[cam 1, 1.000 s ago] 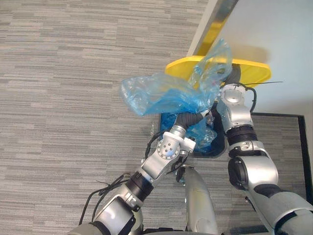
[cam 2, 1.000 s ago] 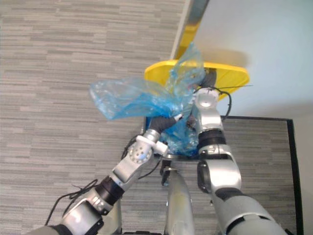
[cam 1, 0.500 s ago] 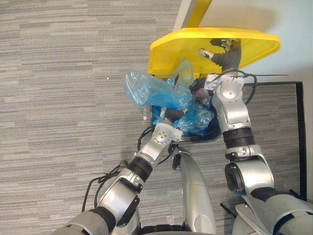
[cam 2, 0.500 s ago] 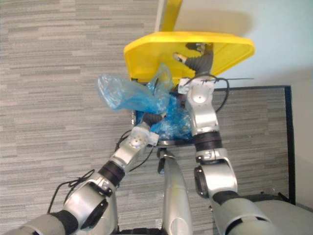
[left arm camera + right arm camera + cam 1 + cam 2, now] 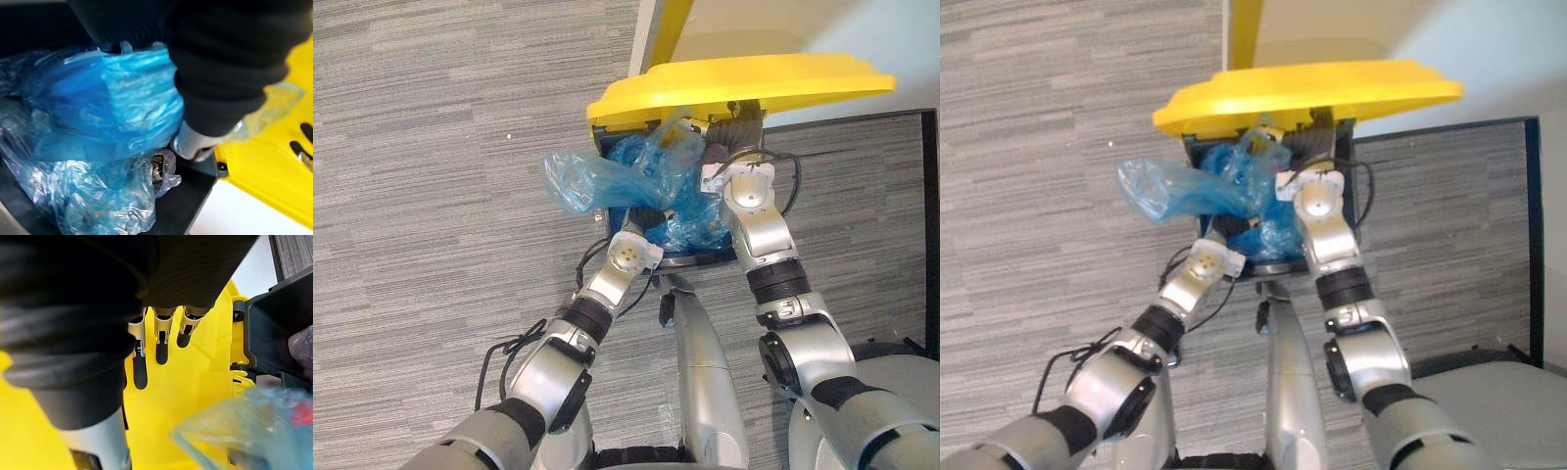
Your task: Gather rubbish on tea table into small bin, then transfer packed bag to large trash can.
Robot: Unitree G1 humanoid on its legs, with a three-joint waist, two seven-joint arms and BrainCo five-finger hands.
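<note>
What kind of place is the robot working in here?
Probably an office or a similar indoor room: grey striped carpet on the floor, and a dark trash can with a yellow lid, holding blue plastic bags, beside a pale wall.

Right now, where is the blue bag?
In the left eye view the blue bag lies across the trash can's left rim, under the yellow lid, partly over the carpet.

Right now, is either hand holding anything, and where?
Left hand at bunched neck of the blue bag; grip cannot be told. Right hand grips nothing: flat against the yellow lid.
</note>
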